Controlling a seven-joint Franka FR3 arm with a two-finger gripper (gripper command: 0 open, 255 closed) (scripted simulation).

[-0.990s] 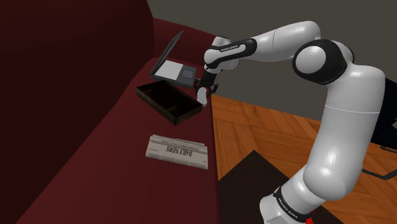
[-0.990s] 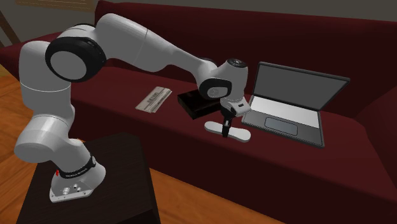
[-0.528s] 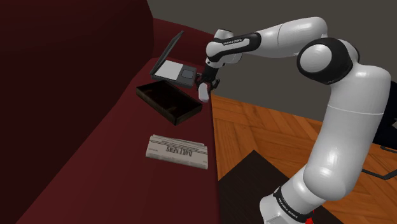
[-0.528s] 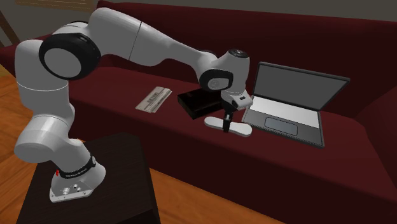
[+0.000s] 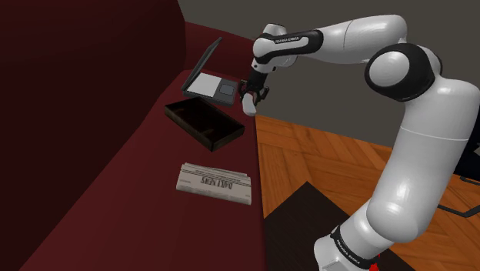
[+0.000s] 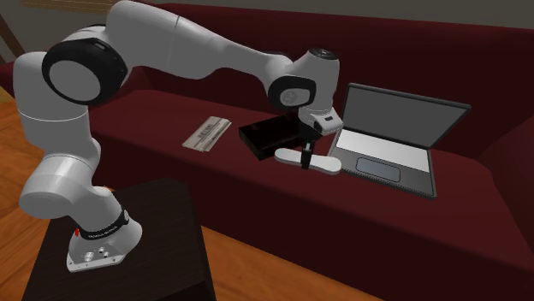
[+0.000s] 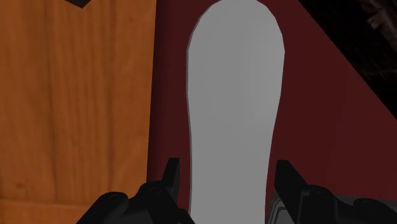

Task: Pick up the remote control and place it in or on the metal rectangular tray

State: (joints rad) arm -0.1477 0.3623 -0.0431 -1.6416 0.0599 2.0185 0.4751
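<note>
The remote control (image 7: 234, 108) is a plain light-grey, elongated slab, and my gripper (image 7: 228, 184) is shut on its middle, one finger (image 7: 170, 181) on each side. In the shoulder view the remote (image 5: 248, 105) hangs from the gripper (image 5: 251, 95) in the air above the sofa's front edge, just right of the tray. The tray (image 5: 205, 123) is a dark rectangular open box on the maroon sofa seat. From the second exterior view the remote (image 6: 308, 160) is level, held clear of the cushion between the tray (image 6: 269, 137) and a laptop.
An open laptop (image 6: 389, 137) sits on the seat beyond the gripper, close to the remote. A folded newspaper (image 5: 215, 183) lies on the seat nearer the stand (image 5: 300, 223). The sofa backrest (image 5: 77, 92) rises behind the tray. Wooden floor (image 5: 323, 162) lies below the sofa's edge.
The gripper has risen with the remote clasped in it, lifting the remote off the sofa seat. The tray, laptop and newspaper stayed put.
</note>
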